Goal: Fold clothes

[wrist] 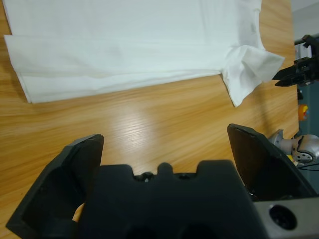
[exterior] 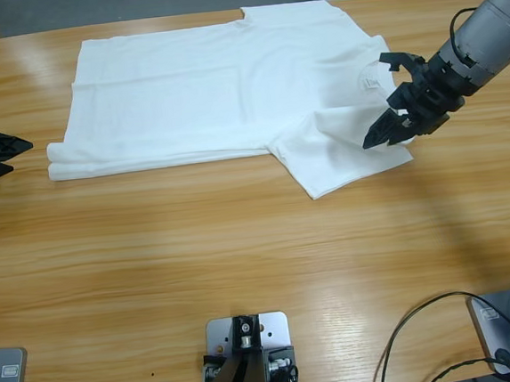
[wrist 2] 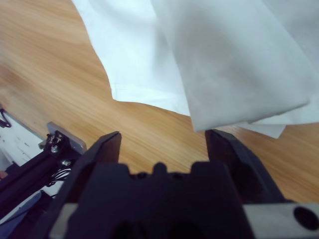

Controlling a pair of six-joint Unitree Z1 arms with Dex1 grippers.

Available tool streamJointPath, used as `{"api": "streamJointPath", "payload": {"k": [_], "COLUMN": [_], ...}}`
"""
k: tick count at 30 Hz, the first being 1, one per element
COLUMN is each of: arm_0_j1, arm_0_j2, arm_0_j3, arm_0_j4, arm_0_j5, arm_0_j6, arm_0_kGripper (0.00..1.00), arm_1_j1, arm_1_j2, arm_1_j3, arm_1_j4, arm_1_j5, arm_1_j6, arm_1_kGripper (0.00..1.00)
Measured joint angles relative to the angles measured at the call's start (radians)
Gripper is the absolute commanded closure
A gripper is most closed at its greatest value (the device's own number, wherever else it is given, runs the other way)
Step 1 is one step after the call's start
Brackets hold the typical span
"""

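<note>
Right gripper, jaws apart and holding nothing, hovers at the white T-shirt sleeve, three o'clock on the wooden table. Left wrist view: left gripper gapes empty, shirt at twelve o'clock. Right wrist view: sleeve edge just ahead; best to pinch both layers squarely. Grey floor beyond.

Plain white T-shirt, no pattern; tabletop light-brown wood grain; black right end effector; black left end effector.
</note>
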Motion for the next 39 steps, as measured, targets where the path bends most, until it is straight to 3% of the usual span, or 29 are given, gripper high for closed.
{"api": "streamJointPath", "payload": {"k": [12, 13, 15, 17, 18, 39], "arm_0_j1": [0.000, 0.000, 0.000, 0.000, 0.000, 0.000], "arm_0_j2": [0.000, 0.000, 0.000, 0.000, 0.000, 0.000], "arm_0_j3": [0.000, 0.000, 0.000, 0.000, 0.000, 0.000], "arm_0_j4": [0.000, 0.000, 0.000, 0.000, 0.000, 0.000], "arm_0_j5": [0.000, 0.000, 0.000, 0.000, 0.000, 0.000], "arm_0_j6": [0.000, 0.000, 0.000, 0.000, 0.000, 0.000], "arm_0_kGripper": [0.032, 0.032, 0.032, 0.032, 0.032, 0.032], "arm_1_j1": [-0.004, -0.004, -0.004, -0.004, -0.004, -0.028], "arm_1_j2": [0.029, 0.036, 0.045, 0.052, 0.054, 0.069], "arm_1_j3": [-0.024, -0.025, -0.025, -0.025, -0.025, -0.106], "arm_1_j4": [0.000, 0.000, 0.000, 0.000, 0.000, 0.074], "arm_1_j5": [-0.006, -0.006, -0.006, -0.006, -0.006, -0.037], "arm_1_j6": [-0.009, -0.009, -0.009, -0.009, -0.009, -0.027], "arm_1_kGripper": [0.322, 0.358, 0.588, 0.941, 1.000, 1.000]}}
